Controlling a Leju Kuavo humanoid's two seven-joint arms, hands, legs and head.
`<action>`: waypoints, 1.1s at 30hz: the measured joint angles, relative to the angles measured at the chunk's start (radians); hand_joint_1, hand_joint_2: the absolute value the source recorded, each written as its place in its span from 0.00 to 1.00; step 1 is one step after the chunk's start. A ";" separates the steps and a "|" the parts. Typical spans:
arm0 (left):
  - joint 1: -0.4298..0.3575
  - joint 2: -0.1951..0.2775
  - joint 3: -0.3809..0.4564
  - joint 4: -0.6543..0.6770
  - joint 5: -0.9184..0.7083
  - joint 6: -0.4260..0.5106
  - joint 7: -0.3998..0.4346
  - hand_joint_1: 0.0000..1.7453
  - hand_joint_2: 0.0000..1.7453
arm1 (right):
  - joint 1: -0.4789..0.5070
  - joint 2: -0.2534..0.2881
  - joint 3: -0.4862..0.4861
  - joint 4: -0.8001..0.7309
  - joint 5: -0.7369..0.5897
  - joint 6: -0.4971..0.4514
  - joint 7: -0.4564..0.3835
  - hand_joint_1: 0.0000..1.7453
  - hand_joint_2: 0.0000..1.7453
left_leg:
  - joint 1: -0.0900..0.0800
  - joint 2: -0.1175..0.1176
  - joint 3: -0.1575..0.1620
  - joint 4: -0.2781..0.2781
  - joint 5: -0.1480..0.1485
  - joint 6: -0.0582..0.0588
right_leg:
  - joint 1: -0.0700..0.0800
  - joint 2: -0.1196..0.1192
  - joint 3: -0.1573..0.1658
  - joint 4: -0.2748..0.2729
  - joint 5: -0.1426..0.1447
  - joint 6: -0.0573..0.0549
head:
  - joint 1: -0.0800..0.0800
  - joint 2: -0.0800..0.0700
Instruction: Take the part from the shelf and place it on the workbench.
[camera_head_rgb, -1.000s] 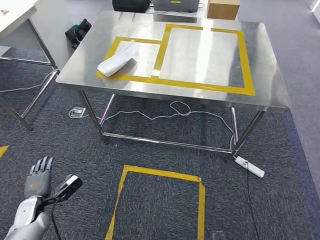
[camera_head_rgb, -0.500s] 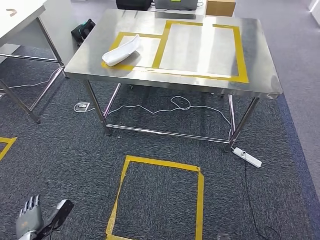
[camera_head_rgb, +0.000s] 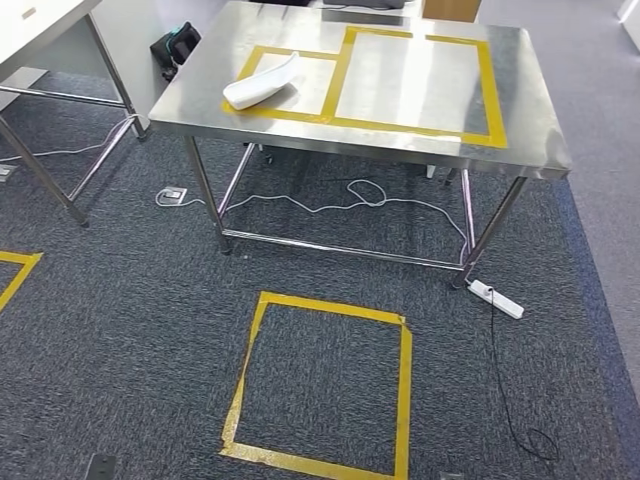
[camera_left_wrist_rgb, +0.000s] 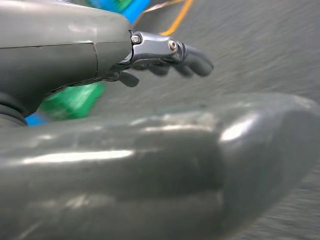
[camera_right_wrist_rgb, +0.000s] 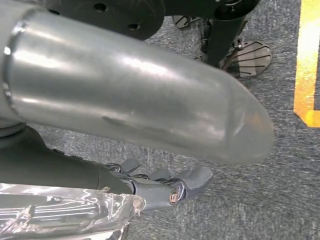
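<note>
The white curved part (camera_head_rgb: 262, 82) lies on the steel workbench (camera_head_rgb: 377, 140), inside the left yellow-taped rectangle. My left hand (camera_left_wrist_rgb: 151, 150) hangs over the grey carpet in the left wrist view, thumb and dark fingers (camera_left_wrist_rgb: 188, 57) stretched out and apart, holding nothing. My right hand (camera_right_wrist_rgb: 132, 100) also hangs above the carpet in the right wrist view, its fingers (camera_right_wrist_rgb: 177, 185) loosely extended with nothing in them. Both hands are far from the part.
A yellow taped square (camera_head_rgb: 324, 385) marks the carpet in front of the workbench. A white power strip (camera_head_rgb: 496, 299) and cables lie by the bench's right leg. Another table (camera_head_rgb: 45, 25) stands at the left, with a black bag (camera_head_rgb: 175, 45) behind it.
The camera has moved, so the whole scene has shifted. My left hand has sunk out of the lower left corner of the head view.
</note>
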 joint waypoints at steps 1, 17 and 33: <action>0.003 -0.007 0.014 0.000 -0.007 0.000 0.016 0.00 0.00 | 0.001 0.001 -0.001 0.000 0.000 -0.004 0.001 0.00 0.00 | -0.001 -0.002 -0.005 -0.001 0.006 0.010 | -0.001 0.001 -0.016 0.034 -0.026 0.003 | 0.001 0.000; 0.009 -0.100 0.134 0.015 -0.014 0.001 0.044 0.00 0.00 | 0.000 0.009 -0.019 0.000 0.008 -0.033 0.010 0.00 0.00 | -0.015 -0.049 -0.103 0.065 0.020 -0.023 | 0.000 0.020 0.085 -0.032 -0.038 -0.041 | -0.002 0.000; 0.000 -0.128 0.167 0.019 -0.058 0.001 0.049 0.00 0.00 | 0.001 0.011 -0.019 0.000 0.050 -0.080 0.026 0.00 0.00 | -0.022 0.018 -0.038 -0.007 0.039 0.028 | 0.007 -0.030 0.026 0.095 -0.121 0.002 | 0.007 0.000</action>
